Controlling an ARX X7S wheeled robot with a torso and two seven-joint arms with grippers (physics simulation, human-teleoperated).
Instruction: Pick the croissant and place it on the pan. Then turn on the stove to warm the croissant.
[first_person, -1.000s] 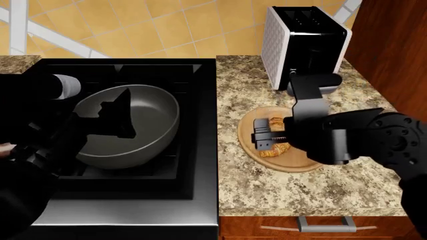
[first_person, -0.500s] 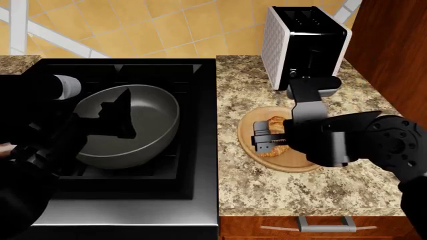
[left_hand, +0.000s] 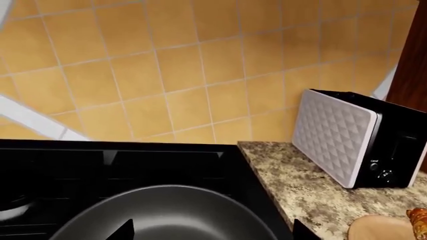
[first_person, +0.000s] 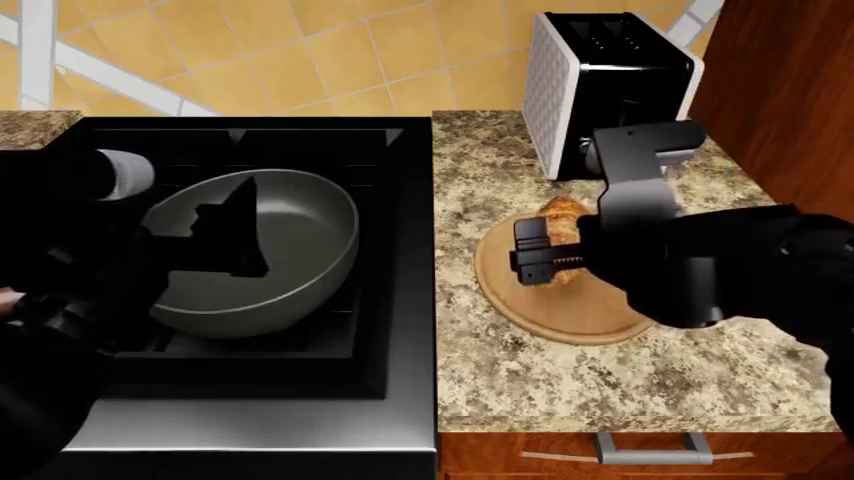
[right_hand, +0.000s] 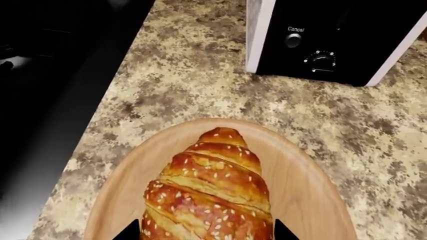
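Golden-brown, the croissant (first_person: 562, 232) sits pinched in the right claw (first_person: 537, 254), seemingly just above the wooden board (first_person: 574, 318), long axis pointing away; the pan (first_person: 287, 262) lies to the claw's left.

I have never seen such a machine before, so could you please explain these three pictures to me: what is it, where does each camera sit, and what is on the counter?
This is a simulated robot with two dark arms, each ending in a claw. One picture looks down from its head; the other two come from cameras near each claw.

In the head view, the right claw is closed on the golden-brown crescent croissant, which seems lifted off the round tan wooden board on the speckled stone counter. The right wrist view shows that pastry close up.

A black-and-white toaster stands behind the board. To the left, a deep dark-grey pan sits on the black stove. The left claw hangs over the pan, holding nothing; I cannot tell whether it is open.
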